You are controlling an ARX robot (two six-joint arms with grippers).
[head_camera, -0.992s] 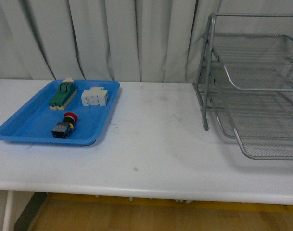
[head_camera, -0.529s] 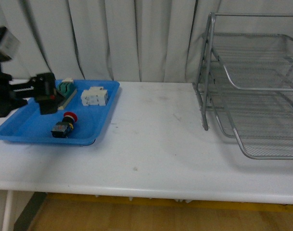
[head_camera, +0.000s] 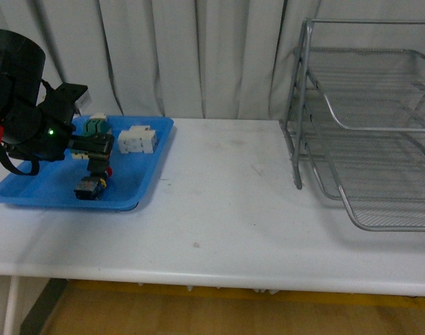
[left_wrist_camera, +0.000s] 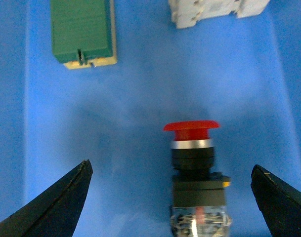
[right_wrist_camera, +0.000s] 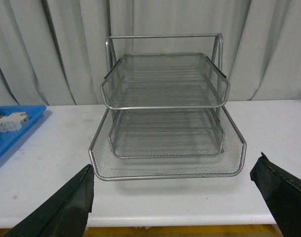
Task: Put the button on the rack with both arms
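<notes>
Left wrist view: left gripper (left_wrist_camera: 170, 168) spread wide, empty — button (left_wrist_camera: 192, 163) lies between its fingers in blue tray (left_wrist_camera: 140, 98), table's left. Right gripper (right_wrist_camera: 173, 169) wide open, empty — faces rack (right_wrist_camera: 165, 106), table's right.

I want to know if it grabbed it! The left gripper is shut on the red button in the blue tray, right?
No. The left gripper is open, its fingers on either side of the button, not touching it, as the left wrist view shows. The button does lie in the blue tray.
</notes>
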